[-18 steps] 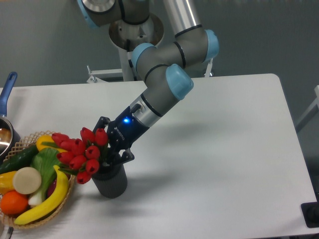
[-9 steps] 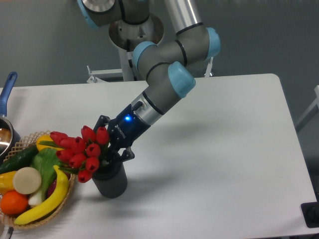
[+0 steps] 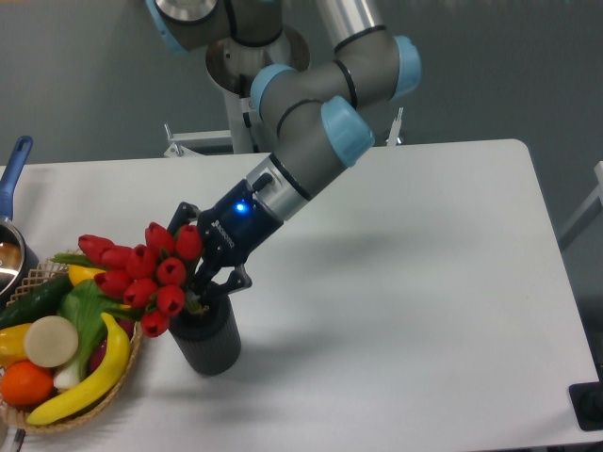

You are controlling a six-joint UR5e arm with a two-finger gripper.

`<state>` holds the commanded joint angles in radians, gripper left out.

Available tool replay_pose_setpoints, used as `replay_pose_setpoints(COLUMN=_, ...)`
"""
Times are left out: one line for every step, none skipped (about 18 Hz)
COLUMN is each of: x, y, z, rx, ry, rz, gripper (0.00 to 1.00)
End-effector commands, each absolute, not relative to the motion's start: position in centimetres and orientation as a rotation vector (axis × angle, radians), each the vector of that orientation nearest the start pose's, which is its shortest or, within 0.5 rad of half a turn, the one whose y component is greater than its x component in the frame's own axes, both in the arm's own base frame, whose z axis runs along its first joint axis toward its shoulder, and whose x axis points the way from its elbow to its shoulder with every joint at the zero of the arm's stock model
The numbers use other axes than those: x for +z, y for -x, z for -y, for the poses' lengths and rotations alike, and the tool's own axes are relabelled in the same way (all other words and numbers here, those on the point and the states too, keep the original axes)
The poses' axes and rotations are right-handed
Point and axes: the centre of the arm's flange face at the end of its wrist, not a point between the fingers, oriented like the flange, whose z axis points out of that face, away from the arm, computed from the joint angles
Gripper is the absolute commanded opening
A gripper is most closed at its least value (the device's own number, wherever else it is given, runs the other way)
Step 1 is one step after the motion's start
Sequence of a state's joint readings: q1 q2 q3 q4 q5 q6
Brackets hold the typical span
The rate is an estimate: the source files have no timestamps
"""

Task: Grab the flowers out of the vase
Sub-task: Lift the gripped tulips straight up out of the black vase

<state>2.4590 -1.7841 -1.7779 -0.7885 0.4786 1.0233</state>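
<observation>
The flowers (image 3: 141, 273), a bunch of red tulips with green leaves, lean left over the rim of the vase (image 3: 207, 345), a short dark grey ribbed cylinder at the front left of the table. My gripper (image 3: 209, 282) reaches down from the upper right and is shut on the flowers' stems just above the vase's mouth. The lower stems are hidden behind the fingers and inside the vase.
A wicker basket (image 3: 113, 386) with a banana, an orange, a cucumber and other produce stands directly left of the vase, under the tulip heads. A pot with a blue handle (image 3: 14, 169) sits at the far left edge. The white table (image 3: 424, 311) stretches to the right.
My gripper has risen and shifted slightly left with the flowers in it, so the tulip heads now sit higher and further left above the vase.
</observation>
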Motion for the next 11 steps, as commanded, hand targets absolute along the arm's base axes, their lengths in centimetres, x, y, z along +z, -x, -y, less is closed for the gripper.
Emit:
replay_pose_setpoints(x=41.5, y=29.2, z=-52.2, rx=-0.409, ry=2.005, rz=-0.352, gripper=0.45)
replay_pose_setpoints(x=41.8, y=29.1, z=-52.2, rx=-0.413, ry=2.004, rz=-0.344, gripper=0.45)
replay_pose_setpoints(x=42.3, y=29.1, z=-52.1, rx=-0.418, ry=1.995, rz=-0.338, gripper=0.45)
replay_pose_setpoints(x=42.9, y=29.1, z=-52.1, rx=-0.428, ry=1.981, rz=-0.329, gripper=0.45)
replay_pose_setpoints(x=43.4, y=29.1, z=-52.1, rx=-0.436, ry=1.973, rz=-0.319, gripper=0.45)
replay_pose_setpoints(x=44.4, y=29.1, z=-51.9, rx=-0.428, ry=1.968, rz=-0.313, gripper=0.45)
replay_pose_setpoints(x=45.3, y=29.0, z=-51.9, rx=-0.426, ry=1.959, rz=-0.310, gripper=0.45)
replay_pose_setpoints(x=46.2, y=29.0, z=-51.9, rx=-0.431, ry=1.951, rz=-0.299, gripper=0.45)
replay_pose_setpoints(x=47.4, y=29.0, z=-51.8, rx=-0.436, ry=1.938, rz=-0.285, gripper=0.45)
replay_pose_setpoints(x=48.4, y=29.3, z=-51.7, rx=-0.440, ry=1.927, rz=-0.270, gripper=0.45)
replay_pose_setpoints(x=49.4, y=29.4, z=-51.8, rx=-0.445, ry=1.920, rz=-0.260, gripper=0.44)
